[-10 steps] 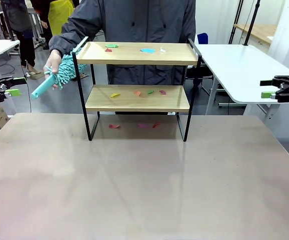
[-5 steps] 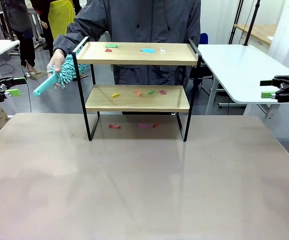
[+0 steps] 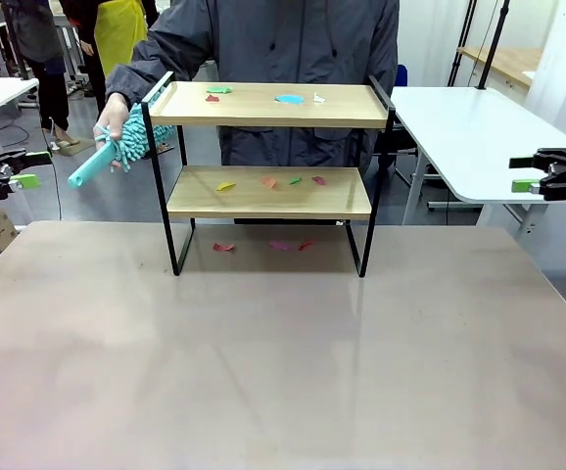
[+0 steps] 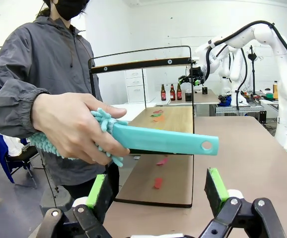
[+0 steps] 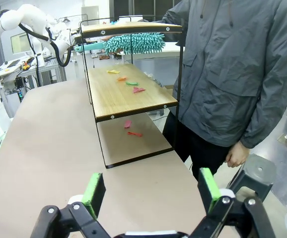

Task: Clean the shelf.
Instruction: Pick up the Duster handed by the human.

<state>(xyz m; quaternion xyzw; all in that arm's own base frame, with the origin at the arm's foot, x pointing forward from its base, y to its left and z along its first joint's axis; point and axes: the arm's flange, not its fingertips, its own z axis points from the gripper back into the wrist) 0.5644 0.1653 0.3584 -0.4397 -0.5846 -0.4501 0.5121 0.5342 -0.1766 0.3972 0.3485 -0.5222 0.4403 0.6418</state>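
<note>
**Handover stage.** The teal duster (image 3: 131, 139), held in the person's hand (image 3: 113, 119), is raised slightly and brought nearer the left end of the shelf (image 3: 347, 201) than 1 second ago. Its handle is pointed toward the left gripper (image 3: 30, 168). A handover is judged imminent; no cleaning is begun. The shelf is set at the far middle of the worktop (image 3: 283, 352). The fingers of the left gripper and right gripper (image 3: 520, 171) are spread wide and empty. Counted: 1 duster, 2 boards, 11 paper scraps (image 3: 288, 98) (4 top, 4 lower, 3 beneath).
</note>
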